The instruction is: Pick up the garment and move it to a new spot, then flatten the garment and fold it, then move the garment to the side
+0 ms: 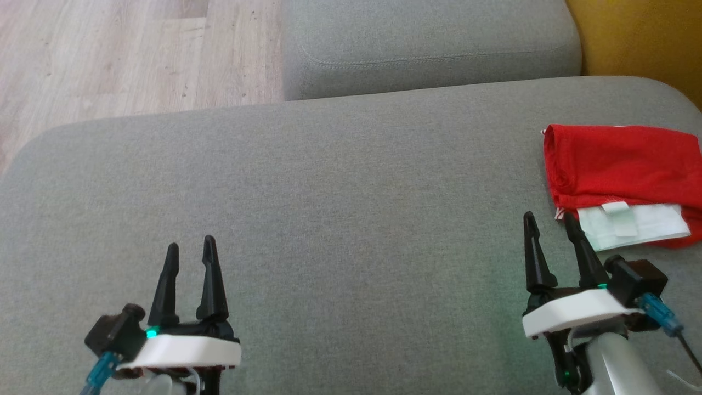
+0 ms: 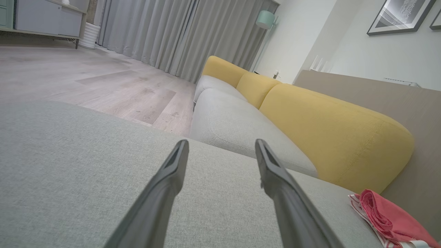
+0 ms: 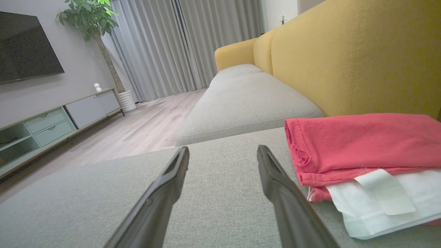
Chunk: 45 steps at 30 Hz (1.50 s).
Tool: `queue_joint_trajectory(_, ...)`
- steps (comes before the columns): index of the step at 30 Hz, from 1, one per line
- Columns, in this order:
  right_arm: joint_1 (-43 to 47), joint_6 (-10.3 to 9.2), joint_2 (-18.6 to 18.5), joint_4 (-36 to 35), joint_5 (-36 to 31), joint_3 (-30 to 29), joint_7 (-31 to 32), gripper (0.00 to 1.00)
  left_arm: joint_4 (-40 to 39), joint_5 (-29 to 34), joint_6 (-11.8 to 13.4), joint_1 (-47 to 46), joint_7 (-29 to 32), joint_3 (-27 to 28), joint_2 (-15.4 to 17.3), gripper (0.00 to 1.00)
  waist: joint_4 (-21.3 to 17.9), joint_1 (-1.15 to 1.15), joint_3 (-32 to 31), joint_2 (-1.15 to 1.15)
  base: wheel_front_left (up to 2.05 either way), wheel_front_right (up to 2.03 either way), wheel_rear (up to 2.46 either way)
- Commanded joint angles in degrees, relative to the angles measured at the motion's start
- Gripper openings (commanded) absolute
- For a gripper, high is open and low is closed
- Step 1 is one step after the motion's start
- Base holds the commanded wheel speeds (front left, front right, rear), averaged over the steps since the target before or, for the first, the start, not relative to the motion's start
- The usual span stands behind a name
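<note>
One folded garment [image 1: 620, 159] on sofa [image 1: 329, 192]

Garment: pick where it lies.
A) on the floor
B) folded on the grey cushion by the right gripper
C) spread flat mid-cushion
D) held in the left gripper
B: the garment lies folded on the cushion, just beyond the open right gripper, not gripped.

seat: wide grey woven-fabric sofa cushions [image 1: 351, 181] | back: mustard-yellow padded cushions [image 3: 344, 51] | floor: pale wood planks [image 1: 109, 55] | window side: long grey pleated curtains [image 3: 165, 44] | wall: flat black television [image 3: 24, 44] above low grey-green cabinet [image 3: 51, 120] | corner: leafy potted tree [image 3: 93, 20]
</note>
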Motion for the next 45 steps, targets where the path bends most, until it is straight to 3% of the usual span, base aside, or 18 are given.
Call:
queue_joint_trajectory(1,-1.71,-0.05,-0.11,-2.16,0.07,1.38,-0.77,1.0,-1.9,-0.35,0.08,-1.31,-0.29,2.02,0.31,1.0,-0.03,0.0,-0.02,0.0,0.0,0.0,0.0)
queue_joint_trajectory(9,-1.95,-0.05,-0.11,-2.53,1.35,1.86,-0.77,1.0,-2.27,-1.15,0.08,-1.26,-0.29,2.81,0.31,1.0,-0.29,0.0,-0.09,0.0,0.0,0.0,0.0)
queue_joint_trajectory(10,0.01,0.0,0.01,-0.25,1.21,0.27,0.01,0.0,-0.2,-0.92,0.0,0.02,0.0,0.81,-0.02,0.0,-0.31,0.0,-0.09,0.0,0.0,0.0,0.0)
queue_joint_trajectory(15,2.04,0.0,0.1,3.75,1.51,0.23,0.18,0.0,3.78,-1.18,0.0,1.88,0.09,0.78,-0.09,0.0,-0.33,0.0,-0.09,0.0,0.0,0.0,0.0)
queue_joint_trajectory(45,1.59,-0.01,0.01,1.09,19.97,-2.16,5.1,0.0,2.49,-16.86,0.02,0.7,4.76,3.34,0.38,0.0,-0.18,0.0,0.15,0.0,0.0,0.0,0.0)
